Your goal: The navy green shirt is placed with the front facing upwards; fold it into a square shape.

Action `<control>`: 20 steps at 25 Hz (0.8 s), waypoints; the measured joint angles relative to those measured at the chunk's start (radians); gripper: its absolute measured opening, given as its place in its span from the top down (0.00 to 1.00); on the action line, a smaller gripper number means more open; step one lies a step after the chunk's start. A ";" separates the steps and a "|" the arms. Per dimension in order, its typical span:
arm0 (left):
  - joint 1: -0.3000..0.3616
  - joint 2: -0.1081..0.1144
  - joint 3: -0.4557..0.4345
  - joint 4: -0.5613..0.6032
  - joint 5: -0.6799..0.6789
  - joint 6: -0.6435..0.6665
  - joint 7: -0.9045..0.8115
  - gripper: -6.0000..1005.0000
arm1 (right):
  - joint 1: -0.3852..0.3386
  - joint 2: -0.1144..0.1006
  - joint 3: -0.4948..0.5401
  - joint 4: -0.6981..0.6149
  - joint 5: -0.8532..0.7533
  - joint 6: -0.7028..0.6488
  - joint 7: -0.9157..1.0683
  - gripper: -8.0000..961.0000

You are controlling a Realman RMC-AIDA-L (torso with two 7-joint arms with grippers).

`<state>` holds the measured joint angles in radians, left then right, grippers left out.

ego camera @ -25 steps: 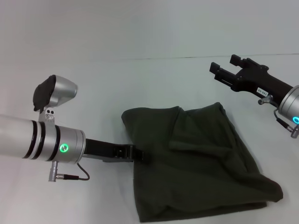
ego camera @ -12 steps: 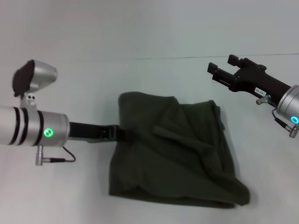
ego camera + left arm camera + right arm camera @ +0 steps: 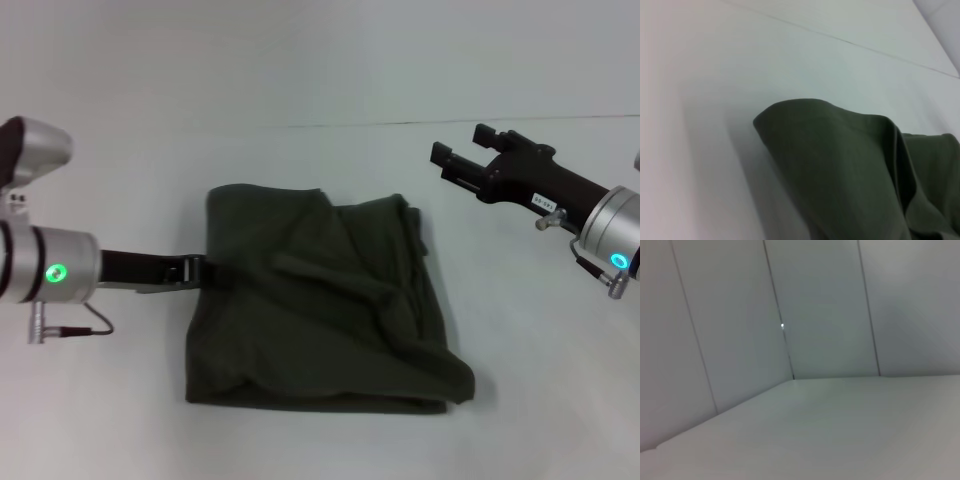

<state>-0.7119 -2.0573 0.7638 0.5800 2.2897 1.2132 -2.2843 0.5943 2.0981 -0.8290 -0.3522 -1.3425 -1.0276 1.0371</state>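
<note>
The navy green shirt [image 3: 310, 300] lies folded into a rumpled, roughly square bundle in the middle of the white table, plain green side up, with no print showing. At the bundle's left edge, about halfway along, my left gripper [image 3: 198, 268] is shut on the cloth. The left wrist view shows a rounded fold of the shirt [image 3: 850, 170] close by, resting on the table. My right gripper [image 3: 462, 150] hangs open above the table, off the shirt's far right corner, touching nothing.
The white table [image 3: 320, 170] extends around the shirt on all sides, with a thin seam line [image 3: 350, 125] running across its far part. The right wrist view shows only pale wall panels [image 3: 815, 315] and a bare table surface.
My left gripper has pulled back to the left, dragging the whole shirt bundle leftward across the table. The right gripper has shifted slightly left and stays open.
</note>
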 joint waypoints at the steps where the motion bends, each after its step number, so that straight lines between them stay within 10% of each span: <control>1: 0.004 0.001 -0.012 0.003 0.007 0.007 -0.001 0.90 | 0.000 0.000 -0.006 0.001 0.000 0.000 0.000 0.17; 12: 0.044 -0.002 -0.069 0.043 0.014 0.096 0.022 0.87 | 0.006 -0.005 -0.123 -0.055 -0.004 -0.026 0.075 0.17; 20: 0.089 -0.015 -0.124 0.122 -0.001 0.164 0.086 0.79 | -0.031 -0.014 -0.218 -0.411 -0.279 -0.044 0.597 0.17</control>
<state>-0.6229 -2.0727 0.6396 0.7020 2.2890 1.3772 -2.1983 0.5634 2.0837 -1.0474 -0.7629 -1.6213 -1.0713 1.6345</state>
